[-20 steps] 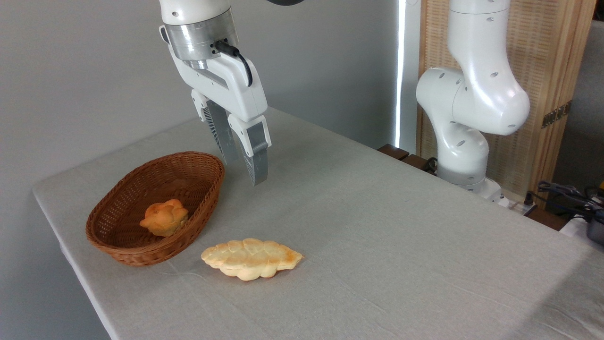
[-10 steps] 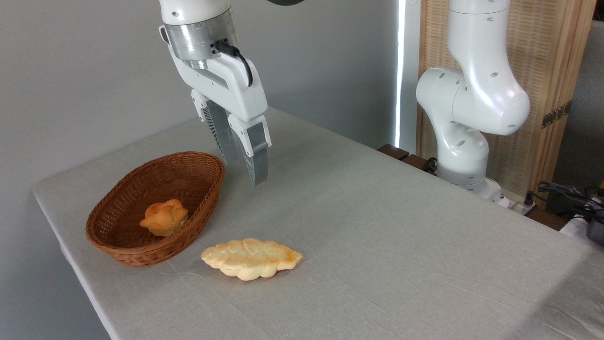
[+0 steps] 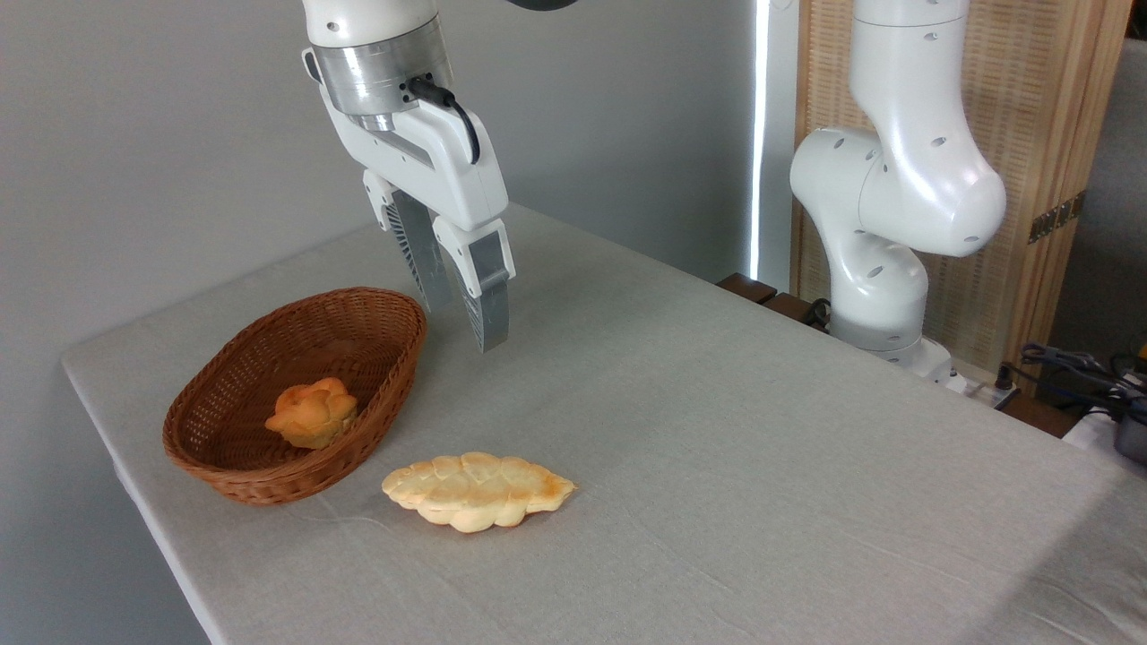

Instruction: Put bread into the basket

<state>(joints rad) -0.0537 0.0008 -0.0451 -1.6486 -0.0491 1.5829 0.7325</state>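
Bread (image 3: 478,490) lies flat on table (image 3: 762,448), just right of basket (image 3: 224,466); gripper (image 3: 464,324) hangs above, jaws fully open, empty. We judge it light, soft, crushable: grip across narrow mid-section, low force.

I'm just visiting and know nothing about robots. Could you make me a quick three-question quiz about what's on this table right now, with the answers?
1. True or false: the long flat bread already lies inside the basket.
2. What sits in the basket now? A) a small orange flower-shaped bun B) a knife C) nothing
3. Fill in: the gripper hangs in the air above the table, holding ____.

Key
1. False. The bread lies on the cloth just outside the basket, to its right and nearer the camera.
2. A. The bun rests in the basket's nearer half.
3. Nothing. Its fingers are fully open and empty, beside the basket's far right rim.
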